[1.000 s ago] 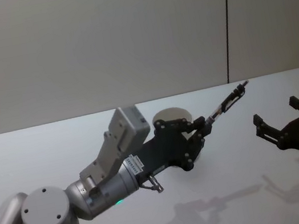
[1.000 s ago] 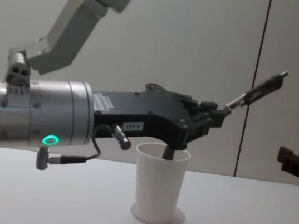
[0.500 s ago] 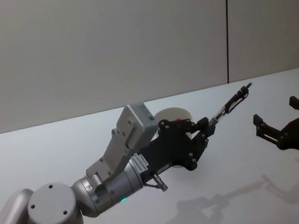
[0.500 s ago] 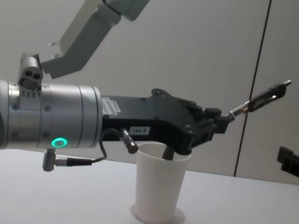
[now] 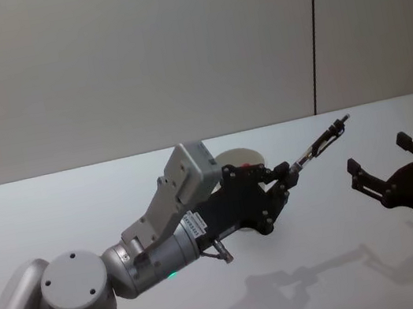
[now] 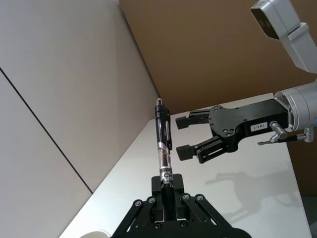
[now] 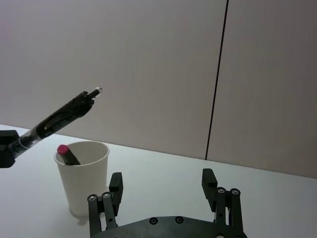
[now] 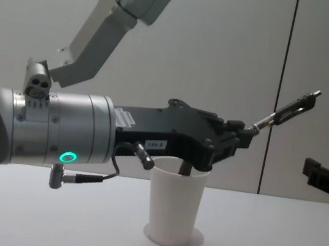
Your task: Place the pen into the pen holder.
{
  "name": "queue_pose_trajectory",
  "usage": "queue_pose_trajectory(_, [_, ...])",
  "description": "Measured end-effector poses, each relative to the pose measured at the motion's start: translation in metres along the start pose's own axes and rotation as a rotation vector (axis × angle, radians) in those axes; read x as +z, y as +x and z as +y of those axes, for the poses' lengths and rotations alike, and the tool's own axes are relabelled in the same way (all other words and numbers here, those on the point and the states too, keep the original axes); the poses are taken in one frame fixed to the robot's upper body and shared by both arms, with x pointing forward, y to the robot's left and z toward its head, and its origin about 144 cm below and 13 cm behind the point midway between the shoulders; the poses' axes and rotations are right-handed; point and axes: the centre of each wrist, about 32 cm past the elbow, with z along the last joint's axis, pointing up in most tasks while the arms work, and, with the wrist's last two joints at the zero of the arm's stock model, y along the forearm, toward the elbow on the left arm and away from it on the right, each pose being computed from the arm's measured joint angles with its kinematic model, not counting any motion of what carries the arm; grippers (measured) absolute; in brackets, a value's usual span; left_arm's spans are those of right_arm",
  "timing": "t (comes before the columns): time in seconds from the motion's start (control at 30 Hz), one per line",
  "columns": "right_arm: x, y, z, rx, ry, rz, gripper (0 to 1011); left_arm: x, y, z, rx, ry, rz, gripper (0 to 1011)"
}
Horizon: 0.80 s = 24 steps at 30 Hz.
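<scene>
My left gripper point(image 5: 286, 175) is shut on the lower end of a black pen point(image 5: 319, 143). The pen slants up and to the right, in the air above the table. The gripper point(image 8: 246, 135) hovers just over the rim of the pen holder point(image 8: 176, 205), a white paper cup standing upright on the table. In the left wrist view the pen point(image 6: 163, 144) sticks straight out of the shut gripper point(image 6: 167, 186). My right gripper point(image 5: 379, 154) hangs open to the right of the pen tip, with nothing in it. In the right wrist view the pen point(image 7: 59, 119) is above the pen holder point(image 7: 84, 176).
Another pen with a pink end point(image 7: 63, 151) stands inside the cup. The white table point(image 5: 58, 221) stretches left and right of the cup. A pale wall with a dark vertical seam point(image 5: 314, 31) rises behind the table.
The left arm has shifted slightly to the right with the pen, and the pen now slants a little flatter. The right gripper has barely moved.
</scene>
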Motion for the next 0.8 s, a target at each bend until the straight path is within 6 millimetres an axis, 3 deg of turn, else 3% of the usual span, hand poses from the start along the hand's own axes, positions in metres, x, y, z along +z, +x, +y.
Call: queue_pose_trajectory(0.8, [-0.001,0.023,-0.024,0.163,0.097,0.063,1002,0.0,0.0,-0.001,0.0,0.002,0.0,139])
